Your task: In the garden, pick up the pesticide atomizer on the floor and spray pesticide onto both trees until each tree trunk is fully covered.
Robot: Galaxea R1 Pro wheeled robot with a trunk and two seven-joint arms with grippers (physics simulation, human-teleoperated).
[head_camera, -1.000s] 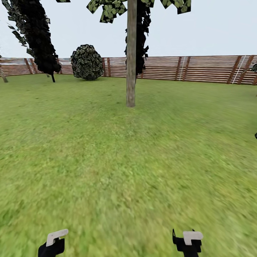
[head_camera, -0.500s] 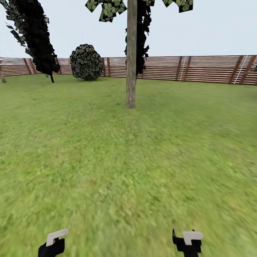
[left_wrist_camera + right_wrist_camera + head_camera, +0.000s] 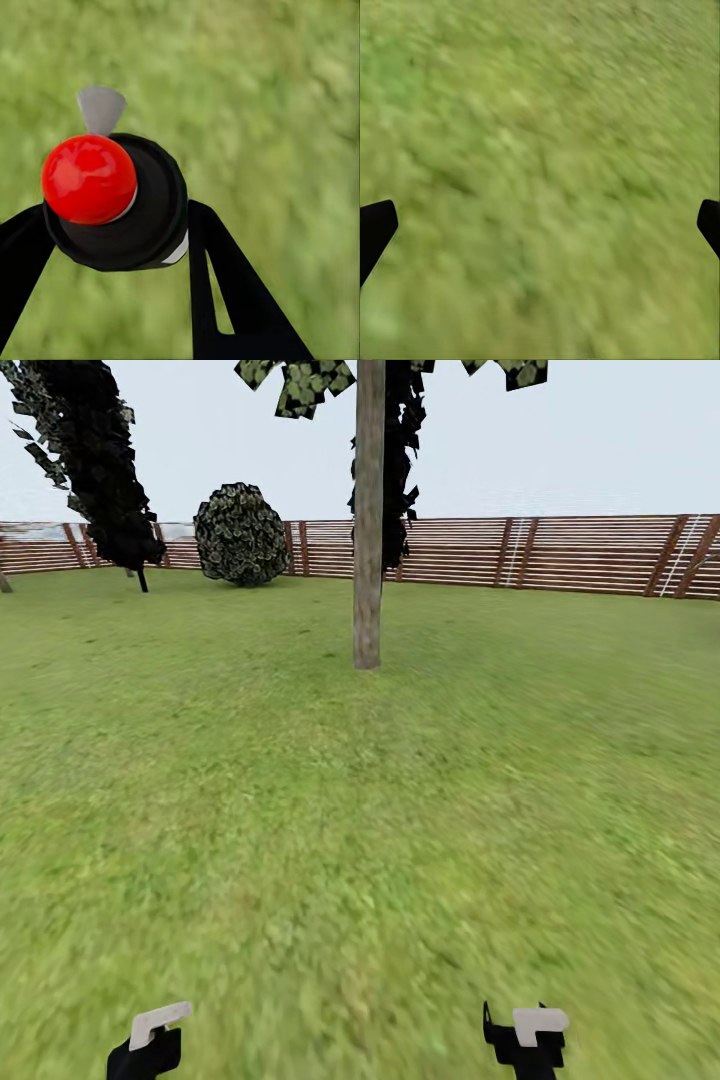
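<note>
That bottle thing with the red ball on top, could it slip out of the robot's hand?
Maybe. The atomizer looks round, smooth and glossy, so it could twist or slide. It seems rigid, not squishy. The left gripper's fingers sit against both sides of it, which should help hold it.

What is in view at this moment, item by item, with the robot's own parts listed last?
tree trunk: 1, pale grey-brown, straight ahead on the lawn, grey-green leaf patches at the top.
conifers: 2, black foliage; one far left by the fence, one behind the trunk.
bush: 1, round, dark speckled green, against the fence.
fence: 1, brown horizontal slats, across the far edge.
grass floor: green, mottled, from the fence to the robot.
pesticide atomizer: 1, black body, red round cap, grey nozzle, held over the grass.
left tool: 1, black fingers, shut on the atomizer.
right tool: 1, black fingertips wide apart, open above the grass, holding nothing.
</note>
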